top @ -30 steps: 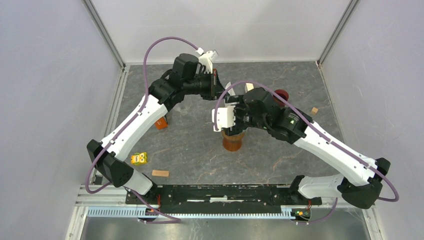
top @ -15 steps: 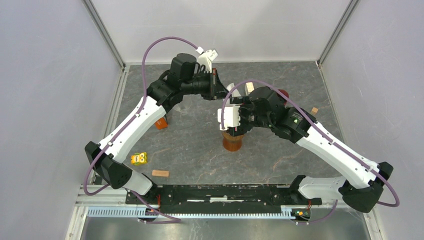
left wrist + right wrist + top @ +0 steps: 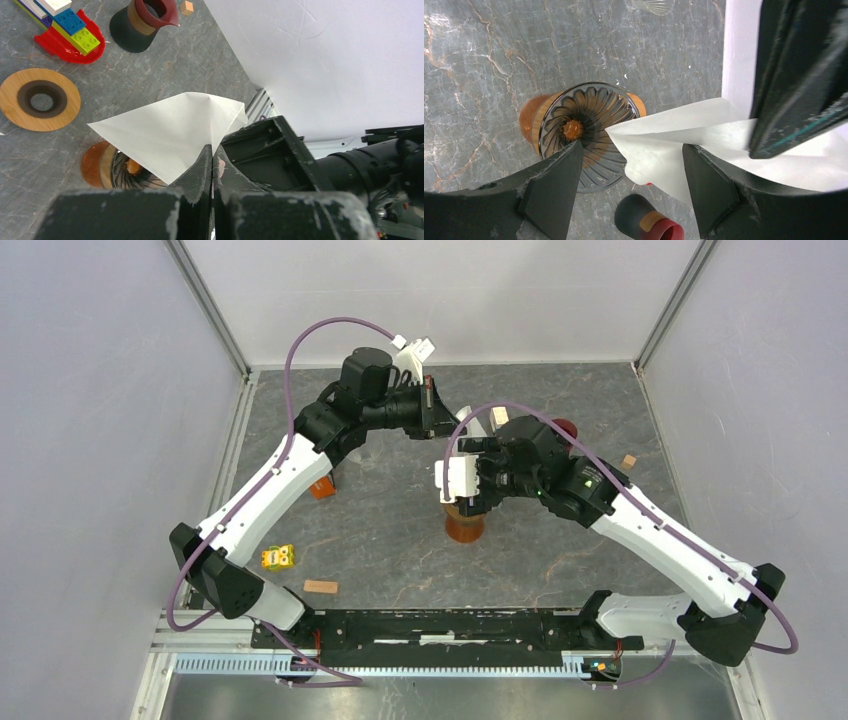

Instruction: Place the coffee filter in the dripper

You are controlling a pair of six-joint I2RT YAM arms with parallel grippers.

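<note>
Your right gripper (image 3: pixel 630 165) edges rightward, jaws apart; your left gripper (image 3: pixel 211 160) pinches the coffee filter (image 3: pixel 175 127) short of the dripper (image 3: pixel 574 115).

The white paper coffee filter (image 3: pixel 170 130), a flattened cone, hung in the air, pinched at its edge by the left gripper (image 3: pixel 211 157). The clear ribbed dripper (image 3: pixel 584 127) stood upright beneath it, apart.

The right arm (image 3: pixel 640 530) has shifted slightly rightward over the dripper (image 3: pixel 465 526).
</note>
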